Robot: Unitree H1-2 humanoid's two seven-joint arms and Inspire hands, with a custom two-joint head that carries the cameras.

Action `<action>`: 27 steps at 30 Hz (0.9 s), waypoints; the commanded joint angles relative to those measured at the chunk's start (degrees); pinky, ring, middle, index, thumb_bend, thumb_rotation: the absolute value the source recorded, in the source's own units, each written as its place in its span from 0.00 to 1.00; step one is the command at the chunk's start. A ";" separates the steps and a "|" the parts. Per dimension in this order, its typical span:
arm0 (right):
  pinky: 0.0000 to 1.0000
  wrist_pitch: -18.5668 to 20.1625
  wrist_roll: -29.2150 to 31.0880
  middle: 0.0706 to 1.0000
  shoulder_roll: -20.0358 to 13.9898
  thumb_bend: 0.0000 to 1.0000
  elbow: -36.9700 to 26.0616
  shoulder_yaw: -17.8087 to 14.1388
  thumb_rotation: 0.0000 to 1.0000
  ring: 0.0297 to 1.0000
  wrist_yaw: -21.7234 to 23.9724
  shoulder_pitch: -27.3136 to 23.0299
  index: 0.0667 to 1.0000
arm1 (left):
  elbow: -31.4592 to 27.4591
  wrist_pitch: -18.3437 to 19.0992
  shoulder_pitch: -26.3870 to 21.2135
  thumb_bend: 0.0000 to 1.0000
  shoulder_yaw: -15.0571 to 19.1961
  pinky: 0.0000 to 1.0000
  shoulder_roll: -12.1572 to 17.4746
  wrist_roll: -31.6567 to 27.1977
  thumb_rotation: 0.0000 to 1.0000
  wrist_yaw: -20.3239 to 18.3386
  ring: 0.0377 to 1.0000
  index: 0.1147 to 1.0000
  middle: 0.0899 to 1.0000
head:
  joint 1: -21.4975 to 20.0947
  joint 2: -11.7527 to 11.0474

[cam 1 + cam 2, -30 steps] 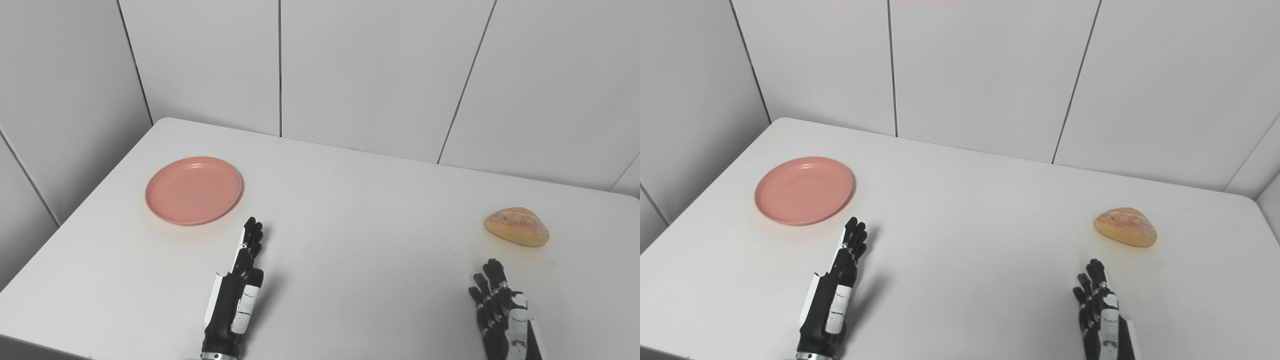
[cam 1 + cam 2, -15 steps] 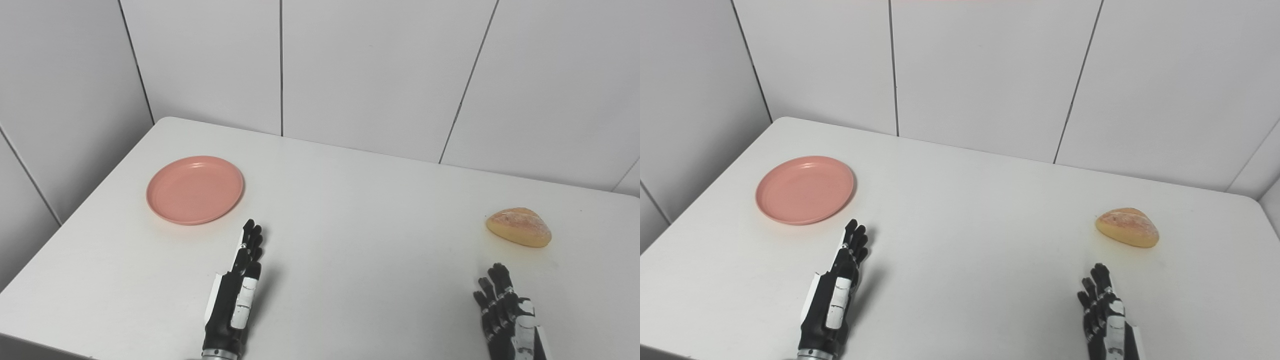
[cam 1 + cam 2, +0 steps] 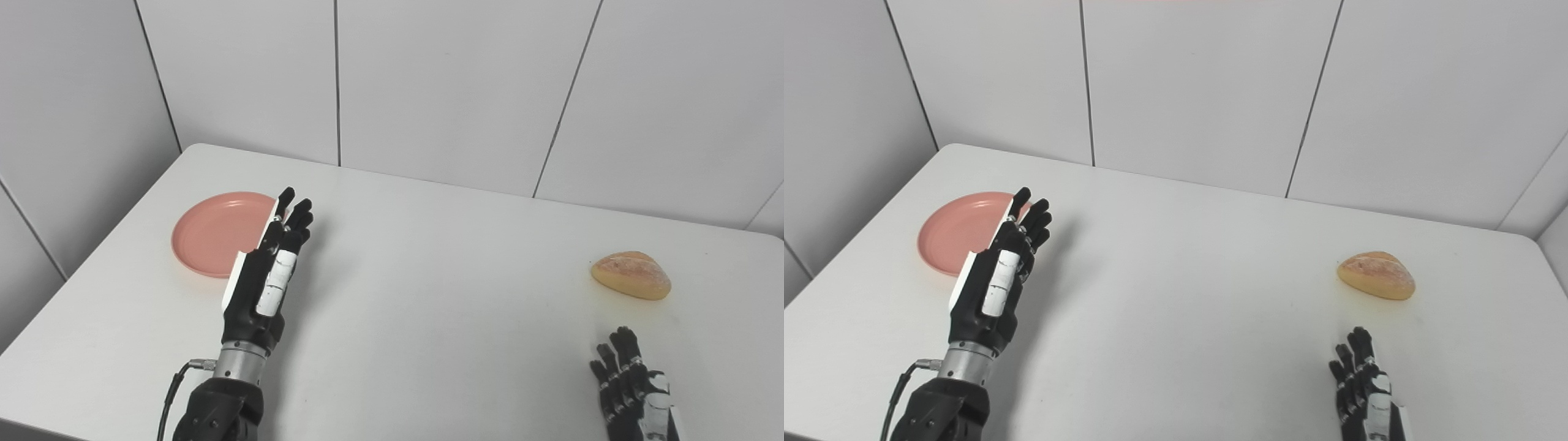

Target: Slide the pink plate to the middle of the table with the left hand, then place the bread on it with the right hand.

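A pink plate (image 3: pixel 205 233) lies on the white table (image 3: pixel 429 294) at the far left. My left hand (image 3: pixel 266 275) is raised above the table, fingers straight and apart, open, covering the plate's right edge in both views; whether it touches the plate I cannot tell. A golden bread roll (image 3: pixel 631 275) sits at the right side of the table. My right hand (image 3: pixel 631 392) rests low near the front edge, below the bread and apart from it, fingers extended and holding nothing.
White panelled walls (image 3: pixel 429 79) close in behind the table and along its left side. The table's left edge runs close to the plate. Bare tabletop (image 3: pixel 1182 275) lies between the plate and the bread.
My left hand has lifted and moved forward and left, now overlapping the plate's right edge. My right hand has drawn back slightly toward the front edge. Plate and bread stay in place.
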 commanded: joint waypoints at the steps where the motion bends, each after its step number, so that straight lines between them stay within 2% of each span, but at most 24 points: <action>1: 1.00 0.19 0.17 1.00 -0.23 0.81 0.64 -0.36 1.00 0.99 0.05 0.41 0.97 | -0.30 -0.04 -3.65 0.95 1.40 0.96 2.15 -1.63 0.83 -1.27 0.95 0.93 0.92 | 0.22 -0.15; 2: 1.00 0.22 0.21 1.00 -0.21 0.81 0.73 -0.38 1.00 0.99 0.03 0.40 0.97 | 0.17 -0.22 -4.30 0.95 1.83 0.91 2.78 -1.99 0.83 -1.57 0.94 0.92 0.91 | 0.22 -0.15; 4: 1.00 0.46 -0.17 1.00 -0.21 0.82 0.67 -0.30 1.00 0.98 -0.15 0.43 0.97 | 0.77 -0.31 -5.89 0.95 2.84 0.87 4.86 -2.75 0.83 -2.58 0.93 0.91 0.90 | 0.44 -0.23; 7: 1.00 0.28 -0.36 0.99 -0.11 0.82 0.78 -0.33 0.99 0.98 -0.29 0.48 0.96 | 0.81 0.70 -7.98 0.95 3.72 0.83 7.93 -2.61 0.85 -3.30 0.90 0.89 0.89 | 0.54 -0.27; 12: 1.00 -0.20 -0.46 0.99 -0.25 0.80 1.32 -0.33 1.00 0.98 -0.11 0.30 0.97 | 2.14 2.74 -11.63 0.99 5.38 0.77 12.10 -4.56 0.81 -4.87 0.87 0.88 0.87 | 0.65 -0.63; 16: 1.00 -0.07 -0.17 1.00 -0.31 0.79 1.47 -0.47 0.98 0.98 -0.04 0.25 0.97 | 5.45 2.29 -15.26 0.96 7.36 0.77 15.25 -6.52 0.79 -6.18 0.88 0.88 0.87 | 0.93 -0.78; 20: 1.00 0.09 0.12 1.00 -0.38 0.80 1.24 -0.49 0.97 0.98 0.11 0.41 0.97 | 9.03 1.57 -17.61 0.96 9.10 0.76 17.72 -6.43 0.79 -6.53 0.86 0.85 0.84 | 1.30 -0.57; 23: 1.00 0.20 0.35 1.00 -0.33 0.80 0.83 -0.53 0.96 0.98 0.11 0.56 0.97 | 11.96 0.96 -19.11 0.95 10.38 0.76 19.52 -6.78 0.79 -7.04 0.87 0.87 0.86 | 1.39 -0.32; 24: 1.00 0.15 0.20 1.00 -0.46 0.80 0.66 -0.52 0.96 0.98 0.13 0.58 0.97 | 13.26 0.64 -19.73 0.96 10.88 0.76 20.18 -7.10 0.79 -7.36 0.88 0.89 0.88 | 1.77 0.64; 27: 1.00 0.50 0.31 1.00 -0.85 0.80 -0.07 -0.57 0.96 0.98 0.29 0.70 0.97 | 17.28 -0.66 -21.33 0.97 12.26 0.81 21.80 -7.86 0.77 -8.52 0.88 0.89 0.89 | 2.22 1.60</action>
